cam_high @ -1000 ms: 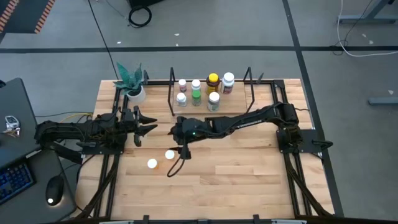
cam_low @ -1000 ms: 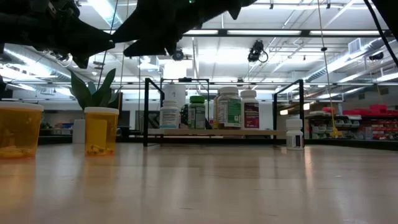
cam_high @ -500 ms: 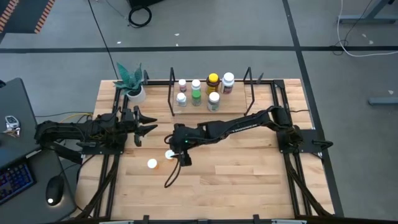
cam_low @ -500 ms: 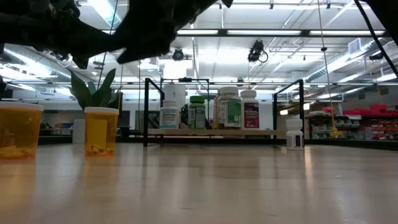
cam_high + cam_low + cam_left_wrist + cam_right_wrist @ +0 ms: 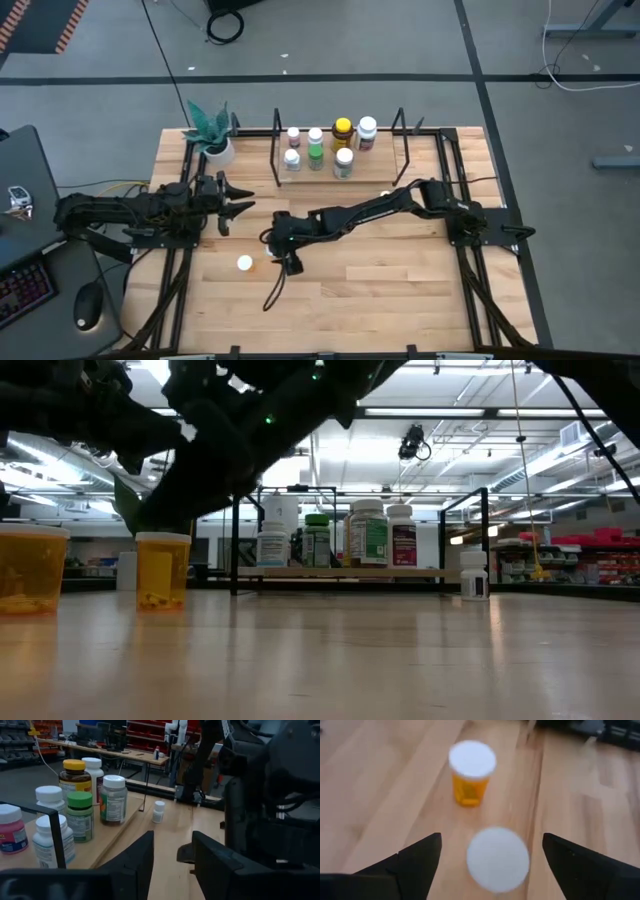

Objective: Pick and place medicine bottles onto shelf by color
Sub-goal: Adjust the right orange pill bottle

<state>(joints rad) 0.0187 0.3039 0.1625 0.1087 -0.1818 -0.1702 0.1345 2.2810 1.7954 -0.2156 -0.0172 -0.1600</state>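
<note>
Stood on a grey concrete floor (image 5: 350,40) crossed by dark tape lines (image 5: 300,76), with loose cables (image 5: 585,75) trailing near the upper right. Lit from above by long ceiling strip lights (image 5: 440,411). Backed by red storage racks (image 5: 590,550) and a far work table (image 5: 105,751). Flanked at left by a keyboard (image 5: 22,290) and mouse (image 5: 87,306).

Right gripper (image 5: 490,852) hangs wide-fingered straight over one white-capped orange bottle (image 5: 497,858), open wood either side; its twin (image 5: 471,772) stands just beyond. Front tabletop (image 5: 380,290) lies bare. Seven bottles crowd the shelf (image 5: 320,178), its right end free.
</note>
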